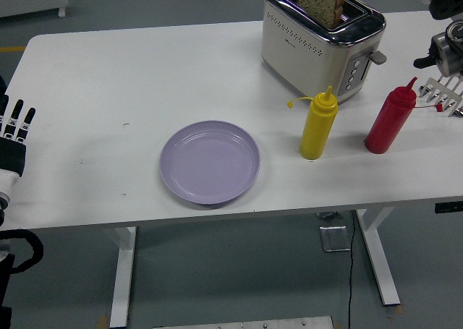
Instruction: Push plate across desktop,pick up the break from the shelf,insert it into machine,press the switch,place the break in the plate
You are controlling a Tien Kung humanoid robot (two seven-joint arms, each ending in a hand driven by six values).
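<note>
Step in hand: judging by the layout, the bread slice (pixel 320 1) is standing up out of the toaster (pixel 318 43) slot at the upper middle of the frame, so lifting it out to the plate looks due.
Plate: the lilac plate (pixel 210 162) is lying empty at centre frame on the white surface (pixel 108 90).
Left hand: the left hand (pixel 14 130) is resting at the left edge, fingers straight and holding nothing.
Right hand: only arm parts (pixel 445 40) are showing at the upper right edge; its fingers cannot be told.
Obstacles: the yellow squeeze bottle (pixel 318 124) and red squeeze bottle (pixel 389 119) are standing between toaster and near edge.
Advice: the reach is best coming from above the toaster, pinching the slice's exposed top and lifting straight up, then carrying it over the yellow bottle's tip.
</note>
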